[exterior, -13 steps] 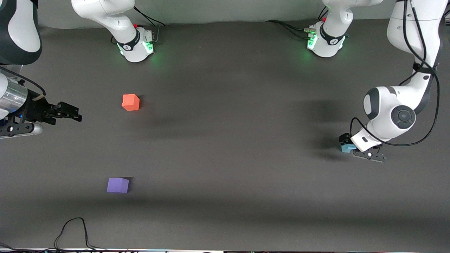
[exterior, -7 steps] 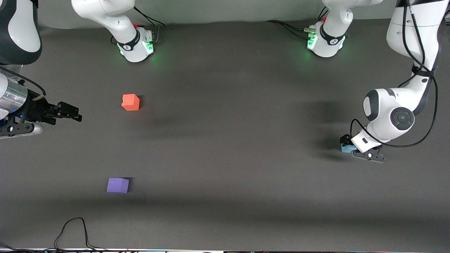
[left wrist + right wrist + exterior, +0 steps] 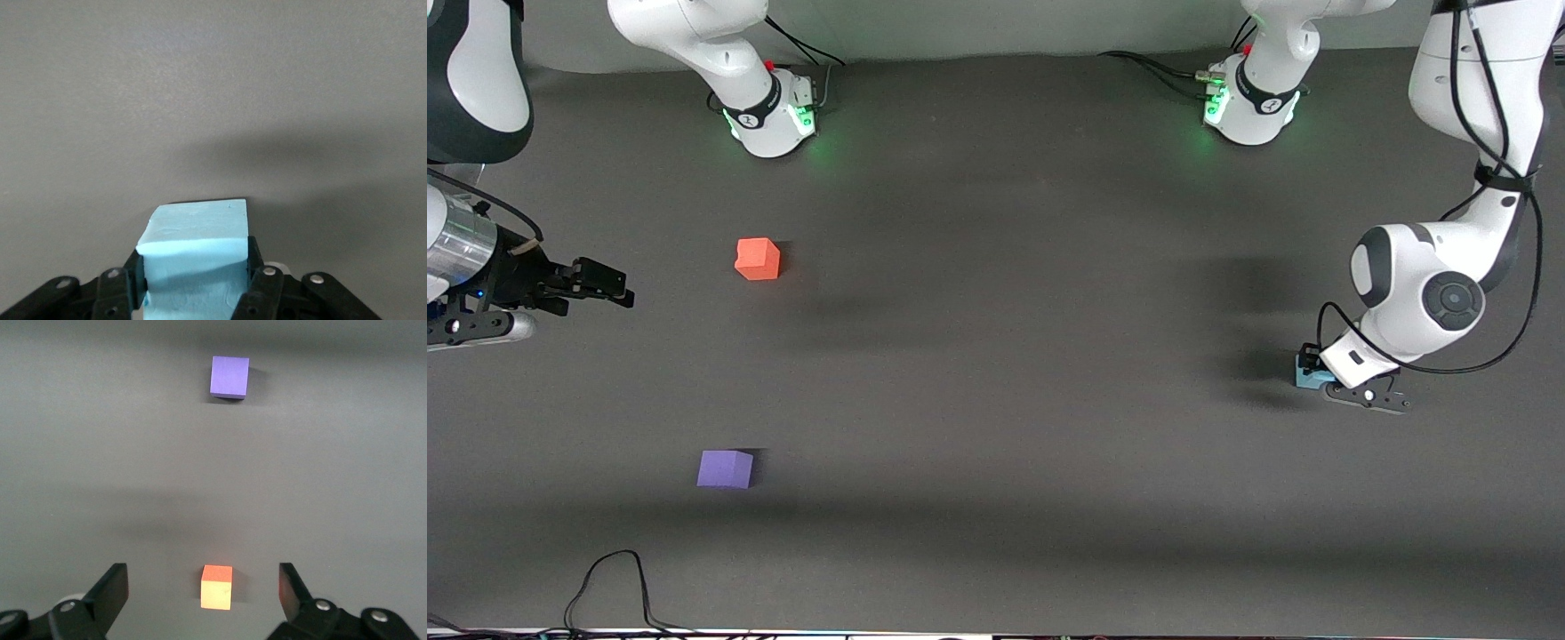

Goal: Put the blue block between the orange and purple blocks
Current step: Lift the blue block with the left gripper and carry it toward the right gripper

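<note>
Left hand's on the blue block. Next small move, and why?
Probably lift straight up. The left hand has its fingers shut on the blue block, low at the left arm's end of the table. The orange block and purple block sit toward the right arm's end, gap between them open. The right hand waits, open.

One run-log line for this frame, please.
left gripper: shut on blue block | right gripper: open, waiting | orange block, purple block: apart, gap unfilled
</note>
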